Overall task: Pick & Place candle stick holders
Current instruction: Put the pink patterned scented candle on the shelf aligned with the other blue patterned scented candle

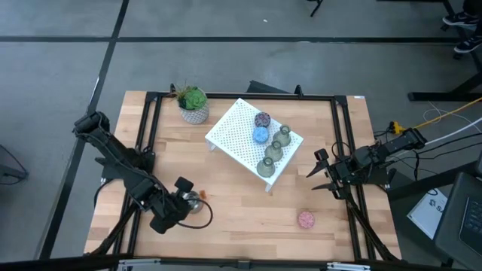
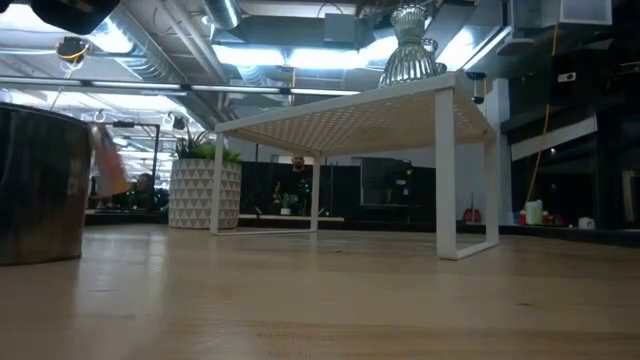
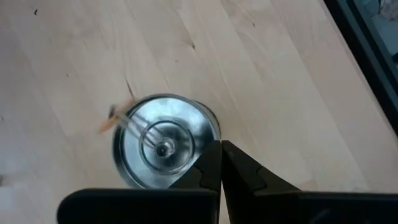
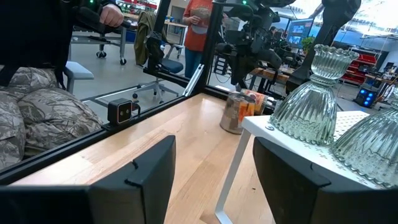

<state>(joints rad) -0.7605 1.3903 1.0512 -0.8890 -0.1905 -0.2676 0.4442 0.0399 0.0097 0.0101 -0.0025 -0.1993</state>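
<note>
A shiny silver candle stick holder [image 1: 196,201] stands on the table at the near left; it also shows in the left wrist view [image 3: 158,146] and the low view [image 2: 40,185]. My left gripper [image 1: 185,200] is shut above its rim. The white perforated stand [image 1: 233,139] carries a purple holder [image 1: 262,119], a blue one [image 1: 260,135] and three olive-green ones [image 1: 273,150]. A pink holder [image 1: 306,219] rests on the table at the near right. My right gripper [image 1: 320,172] is open and empty, right of the stand. A second silver holder is out of view. My left gripper is above the silver holder, with nothing between its two fingers. The fingers come from above, pointing down. The holder stands upright, and in the low view its base seems to be on the table.
A green potted plant [image 1: 194,104] stands at the far left corner. Black frame rails [image 1: 343,143] run along the table's left and right sides. Bare wood lies between the silver holder and the pink one. People show in the room beyond the table [image 4: 199,18].
</note>
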